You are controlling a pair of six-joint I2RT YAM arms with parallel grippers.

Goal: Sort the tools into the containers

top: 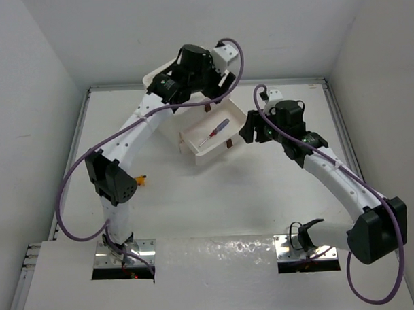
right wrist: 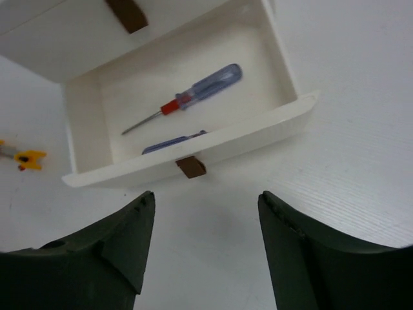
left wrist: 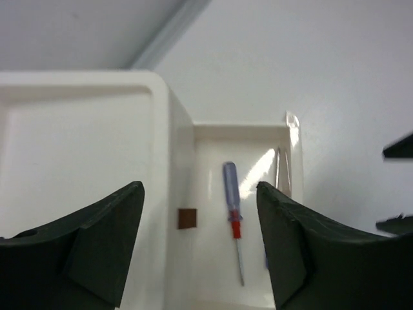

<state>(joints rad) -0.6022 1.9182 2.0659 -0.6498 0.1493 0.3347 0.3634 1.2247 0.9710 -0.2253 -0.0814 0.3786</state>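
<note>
The white drawer unit (top: 166,112) stands at the back, mostly under my left arm. Its lowest drawer (top: 193,147) is pulled out, with a dark-red handle (right wrist: 191,166). A blue-handled screwdriver (right wrist: 193,95) lies inside; it also shows in the left wrist view (left wrist: 232,206). A second blue-handled one (right wrist: 173,143) lies against the front wall, half hidden. A yellow-orange screwdriver (right wrist: 22,157) lies on the table left of the drawer. My left gripper (left wrist: 200,194) is open and empty above the unit's rimmed top (left wrist: 77,148). My right gripper (right wrist: 206,200) is open and empty, just in front of the drawer handle. No green-handled screwdrivers show.
A closed drawer above has its own dark-red handle (right wrist: 127,13). White walls enclose the table on the left, back and right. The yellow-orange screwdriver (top: 141,181) sits right beside my left arm's elbow joint (top: 112,179).
</note>
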